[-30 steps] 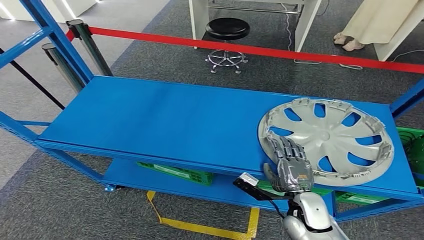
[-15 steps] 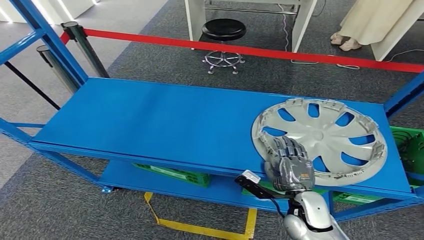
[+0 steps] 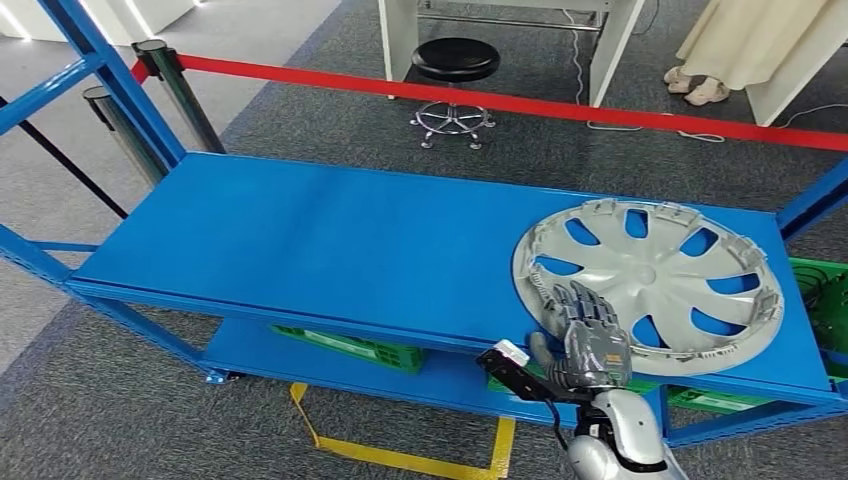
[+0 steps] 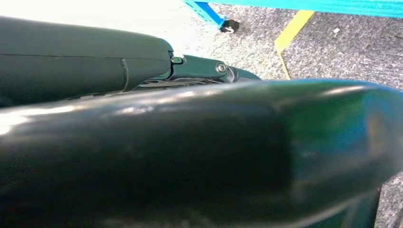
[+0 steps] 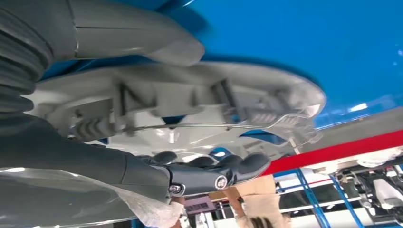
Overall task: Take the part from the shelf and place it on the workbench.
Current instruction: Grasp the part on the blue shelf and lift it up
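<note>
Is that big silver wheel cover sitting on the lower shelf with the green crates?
No, the wheel cover lies on the upper blue shelf, with the robot's right hand at its near edge.

Note that the right hand (image 3: 588, 338) covers the near rim of the hubcap (image 3: 650, 282), while the picture's top edge crops the person (image 3: 745, 45) above the hem.

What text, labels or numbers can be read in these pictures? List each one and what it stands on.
None can be read.
The small round mark on the right robot hand in the right wrist view: too small and blurred to read.
The silver hubcap on the blue shelf: no lettering visible.
The red barrier tape: plain, no print.
The green crates under the shelf: no label legible.
</note>
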